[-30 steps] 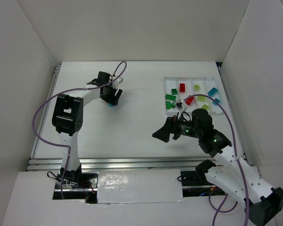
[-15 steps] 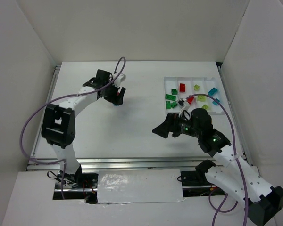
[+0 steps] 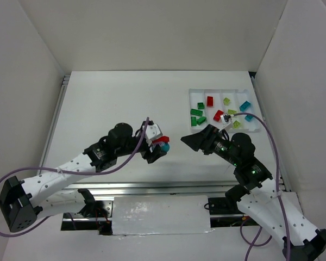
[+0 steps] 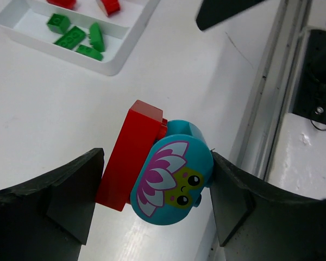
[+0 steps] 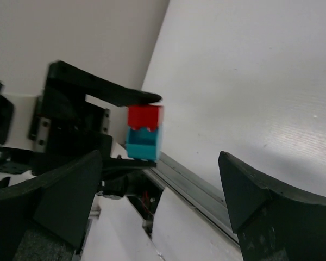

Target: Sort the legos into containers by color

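Note:
A red lego stacked on a teal-blue lego (image 3: 163, 144) hangs well above the table near its front middle, with my left gripper (image 3: 160, 147) shut on the pair. In the left wrist view the red brick (image 4: 131, 153) presses one finger and the teal one, printed with a flower face (image 4: 173, 175), presses the other. My right gripper (image 3: 196, 138) stands open just right of the pair, facing it, with nothing between its fingers (image 5: 54, 201). That view shows the pair (image 5: 144, 134) ahead. The containers are one white tray (image 3: 191, 92) at the back right, holding green (image 3: 196, 113), red (image 3: 210, 100), yellow-green (image 3: 226, 101) and teal (image 3: 244, 105) legos.
White walls enclose the table on three sides. A metal rail (image 3: 152, 187) runs along the near edge. The tray's near corner (image 4: 106, 65) with green bricks (image 4: 76, 38) shows in the left wrist view, as does one right fingertip (image 4: 228, 11). Purple cables trail from both arms.
My left arm has swung from the back of the table, a little left of centre, up toward the front middle, carrying the brick pair. My right gripper has shifted slightly right and back, toward the tray, and faces the pair.

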You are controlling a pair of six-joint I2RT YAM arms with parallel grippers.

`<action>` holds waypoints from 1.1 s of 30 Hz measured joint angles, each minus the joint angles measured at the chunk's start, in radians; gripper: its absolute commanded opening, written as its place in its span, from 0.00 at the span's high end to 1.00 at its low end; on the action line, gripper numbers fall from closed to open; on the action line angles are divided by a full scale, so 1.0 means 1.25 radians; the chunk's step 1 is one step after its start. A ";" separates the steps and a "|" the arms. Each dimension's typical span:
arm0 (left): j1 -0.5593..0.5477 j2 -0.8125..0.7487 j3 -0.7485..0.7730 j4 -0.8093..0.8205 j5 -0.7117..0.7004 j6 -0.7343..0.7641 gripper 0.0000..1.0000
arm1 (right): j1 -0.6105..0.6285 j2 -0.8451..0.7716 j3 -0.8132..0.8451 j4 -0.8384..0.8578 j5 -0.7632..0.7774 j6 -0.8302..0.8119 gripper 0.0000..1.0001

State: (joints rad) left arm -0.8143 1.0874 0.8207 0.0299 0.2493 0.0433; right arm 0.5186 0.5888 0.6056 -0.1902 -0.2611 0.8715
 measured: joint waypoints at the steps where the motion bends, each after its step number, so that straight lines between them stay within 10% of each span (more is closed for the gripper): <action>1: -0.014 -0.009 -0.017 0.001 -0.005 -0.001 1.00 | 0.000 -0.015 -0.013 0.019 -0.005 0.013 0.07; 18: -0.130 -0.025 0.008 0.025 -0.056 0.002 1.00 | 0.224 0.119 -0.017 0.084 0.031 0.051 0.16; 21: -0.132 -0.021 0.014 0.011 -0.057 0.004 1.00 | 0.246 0.130 -0.016 0.102 0.054 0.052 0.41; 24: -0.134 -0.013 0.017 0.000 -0.060 0.009 1.00 | 0.261 0.138 -0.010 0.118 0.069 0.061 0.91; 26: -0.136 -0.011 0.019 -0.003 -0.069 0.013 0.98 | 0.263 0.142 -0.009 0.115 0.077 0.065 1.00; 28: -0.136 -0.011 0.019 -0.005 -0.072 0.010 0.75 | 0.264 0.143 -0.009 0.116 0.079 0.058 1.00; 30: -0.136 -0.011 0.019 -0.006 -0.074 0.007 0.07 | 0.265 0.143 -0.009 0.118 0.077 0.053 1.00; 33: -0.136 -0.014 0.020 -0.001 -0.073 -0.011 0.00 | 0.265 0.143 -0.009 0.129 0.066 0.020 1.00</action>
State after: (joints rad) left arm -0.9848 1.0695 0.8455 0.0292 0.1581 0.0299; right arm 0.8501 0.7673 0.5941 -0.0288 -0.1787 0.8959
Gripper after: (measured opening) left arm 0.982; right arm 0.455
